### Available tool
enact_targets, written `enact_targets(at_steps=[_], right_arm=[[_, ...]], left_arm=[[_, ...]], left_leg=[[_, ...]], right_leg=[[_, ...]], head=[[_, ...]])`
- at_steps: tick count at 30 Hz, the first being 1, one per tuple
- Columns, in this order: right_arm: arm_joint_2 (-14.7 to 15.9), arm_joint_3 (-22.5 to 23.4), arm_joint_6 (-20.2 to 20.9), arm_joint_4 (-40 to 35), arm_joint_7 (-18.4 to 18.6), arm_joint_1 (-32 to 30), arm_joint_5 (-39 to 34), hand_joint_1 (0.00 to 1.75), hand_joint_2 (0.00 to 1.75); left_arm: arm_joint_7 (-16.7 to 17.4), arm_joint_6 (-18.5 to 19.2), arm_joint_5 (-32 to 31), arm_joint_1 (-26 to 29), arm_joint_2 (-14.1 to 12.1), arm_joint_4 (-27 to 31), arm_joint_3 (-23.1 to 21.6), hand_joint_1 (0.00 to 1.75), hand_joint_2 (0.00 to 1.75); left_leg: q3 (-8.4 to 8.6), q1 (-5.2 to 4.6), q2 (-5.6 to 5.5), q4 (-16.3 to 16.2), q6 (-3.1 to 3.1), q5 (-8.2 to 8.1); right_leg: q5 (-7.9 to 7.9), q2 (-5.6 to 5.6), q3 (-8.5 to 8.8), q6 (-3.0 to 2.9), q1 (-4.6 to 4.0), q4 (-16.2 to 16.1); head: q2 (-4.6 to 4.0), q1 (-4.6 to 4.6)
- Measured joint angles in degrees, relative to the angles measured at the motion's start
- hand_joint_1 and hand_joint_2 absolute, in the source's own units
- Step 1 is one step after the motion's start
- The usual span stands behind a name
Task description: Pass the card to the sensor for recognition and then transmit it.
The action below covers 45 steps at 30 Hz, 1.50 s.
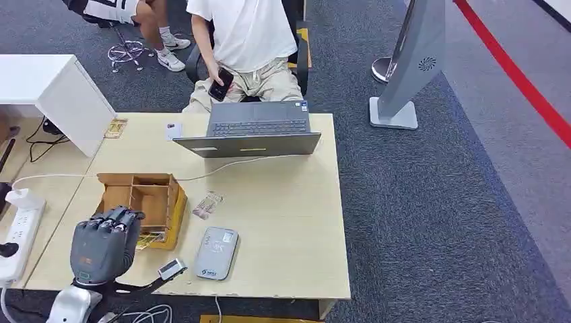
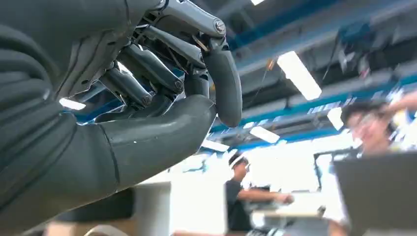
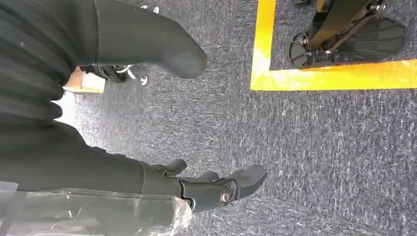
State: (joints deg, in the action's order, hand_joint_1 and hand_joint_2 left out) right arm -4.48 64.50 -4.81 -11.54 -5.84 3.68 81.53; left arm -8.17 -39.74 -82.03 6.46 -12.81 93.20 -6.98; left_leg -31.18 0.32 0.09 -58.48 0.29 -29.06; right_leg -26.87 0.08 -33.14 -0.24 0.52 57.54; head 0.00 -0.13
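- Head view: a pale wooden counter (image 1: 283, 222) is being looked down on from above. The left hand (image 1: 106, 241) is being held over the counter's near left corner, just beside a brown wooden box (image 1: 141, 202) with open compartments; its fingers are curled inward, and nothing can be seen in them.
- A card in a clear sleeve (image 1: 207, 204) is lying flat on the counter, just right of the box and apart from the hand.
- A flat grey sensor (image 1: 217, 252) is lying near the front edge, a short way nearer than the card.
- An open grey laptop (image 1: 252, 131) is sitting at the far edge, and a person in a white shirt (image 1: 246, 40) is seated behind it, holding a dark phone (image 1: 220, 85).
- A white power strip (image 1: 17, 232) is lying at the far left.
- Left wrist view: the left hand (image 2: 162, 83) is being seen close up, fingers bent toward the thick thumb, gripping nothing.
- Right wrist view: the right hand (image 3: 147, 118) is hanging over dark grey carpet (image 3: 319, 157) marked with yellow tape (image 3: 314, 73); its fingers are spread and nothing is being held.
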Motion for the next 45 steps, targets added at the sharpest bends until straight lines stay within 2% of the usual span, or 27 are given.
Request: enact_targets(at_steps=[1,2,4,6,11,15,19,34,45], right_arm=[[0.00,0.02,-0.04,0.00,0.00,0.00,-0.13,0.00,1.75],[0.00,0.04,-0.11,0.00,0.00,-0.02,-0.31,0.00,1.75],[0.00,0.22,-0.28,0.00,0.00,-0.06,-0.46,0.00,1.75],[0.00,0.31,-0.39,0.00,-0.02,-0.04,-0.48,0.00,1.75],[0.00,0.37,-0.55,0.00,-0.17,-0.08,-0.59,0.00,1.75],[0.00,0.59,-0.61,0.00,0.02,-0.12,-0.92,0.00,1.75],[0.00,1.25,-0.61,0.00,0.04,-0.11,-1.09,0.00,1.75],[0.00,1.51,-0.96,0.00,0.35,-0.18,-1.48,0.00,1.75],[0.00,1.64,-1.40,0.02,0.46,-0.20,-1.07,0.00,1.75]], left_arm=[[0.50,0.07,0.02,-0.25,-0.59,1.46,-1.18,1.75,1.75],[0.98,0.13,0.22,-0.40,-1.03,2.64,-2.01,0.00,1.75],[1.51,0.46,1.12,-0.79,-2.12,5.22,-4.00,0.00,1.75],[2.12,2.45,1.64,-1.10,-3.10,7.12,-5.70,0.00,1.75],[3.17,4.35,4.04,-1.09,-4.50,7.82,-8.08,0.00,1.75],[3.56,6.55,3.83,-0.30,-5.11,7.80,-9.37,0.00,1.75],[4.63,7.04,2.99,0.70,-5.46,7.80,-10.03,0.00,1.75],[9.29,6.51,5.49,5.59,-6.23,3.27,-10.59,0.00,1.75],[10.42,4.41,6.73,6.76,-6.42,-1.98,-10.55,0.00,1.75]], left_leg=[[0.00,0.00,0.01,0.00,0.00,0.00],[0.01,0.00,0.02,0.00,0.00,0.00],[0.02,0.00,0.02,0.00,0.00,0.00],[0.01,0.00,0.02,0.00,0.00,0.00],[0.01,0.00,0.03,0.00,0.00,0.00],[0.00,0.00,0.03,0.00,0.00,0.00],[-0.02,0.00,0.03,0.00,0.00,0.00],[-0.04,0.01,0.03,0.00,0.00,0.00],[-0.06,0.01,0.02,0.00,0.00,0.00]], right_leg=[[0.00,0.01,0.00,0.00,0.00,0.00],[0.00,0.02,0.00,0.00,0.00,0.00],[0.00,0.02,0.00,0.00,0.00,0.00],[0.00,0.01,0.00,0.00,0.00,0.00],[0.00,0.03,0.00,0.00,0.00,0.00],[0.00,0.03,0.00,0.00,0.00,0.00],[0.00,0.03,0.00,0.00,0.00,0.00],[0.00,0.01,0.00,0.00,0.00,0.00],[0.00,0.01,0.00,0.00,0.00,0.00]], head=[[0.00,0.00],[0.00,0.00],[0.00,0.00],[0.00,0.00],[0.00,0.00],[0.00,0.00],[0.00,0.00],[0.00,-0.02],[0.00,0.00]])
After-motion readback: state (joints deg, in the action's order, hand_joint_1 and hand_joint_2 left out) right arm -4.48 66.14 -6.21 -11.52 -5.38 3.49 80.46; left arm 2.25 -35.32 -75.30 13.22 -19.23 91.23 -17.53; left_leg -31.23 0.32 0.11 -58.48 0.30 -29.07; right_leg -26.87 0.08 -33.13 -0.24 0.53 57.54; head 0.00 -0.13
